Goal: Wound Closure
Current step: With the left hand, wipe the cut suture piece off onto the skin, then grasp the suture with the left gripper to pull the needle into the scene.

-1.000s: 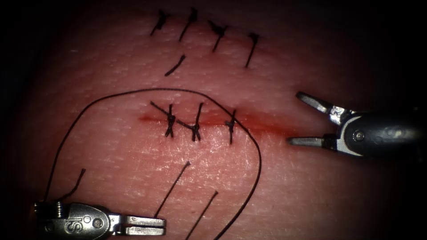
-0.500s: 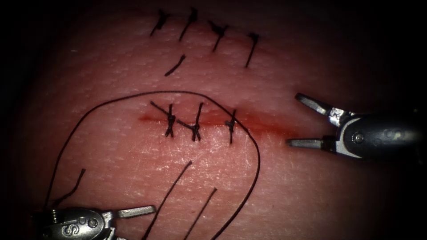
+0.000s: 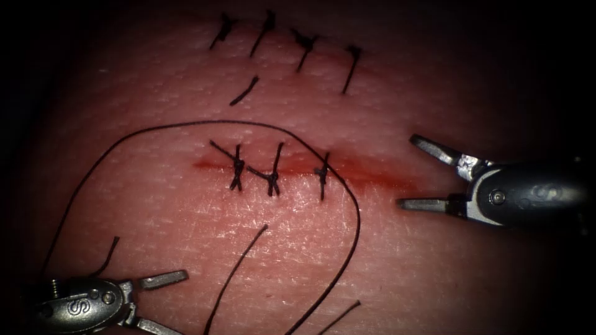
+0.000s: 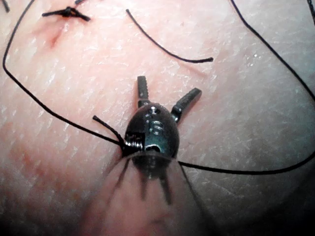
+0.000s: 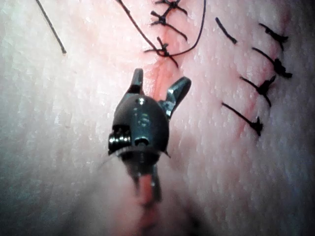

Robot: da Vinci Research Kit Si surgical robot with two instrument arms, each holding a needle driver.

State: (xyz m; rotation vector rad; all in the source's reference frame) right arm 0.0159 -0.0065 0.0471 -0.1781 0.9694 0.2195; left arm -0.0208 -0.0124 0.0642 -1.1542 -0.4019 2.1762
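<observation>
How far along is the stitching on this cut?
Three knotted stitches already cross the cut. Right of the third, a red stretch looks unstitched. Neither tool holds anything: the left tool and right tool are both open. Loose thread loops over the tissue. I can't spot the needle.

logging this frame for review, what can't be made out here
1. Where the long thread ends: the endoscope view's lower edge cuts one end off; the other runs into shadow by the left pincer.
2. Left wrist view: whether that thread is caught on the left pincer or passes beneath; the tool's head hides it.
3. Where the needle lies: cannot tell.
The left pincer and the right pincer are open and hold nothing.
</observation>
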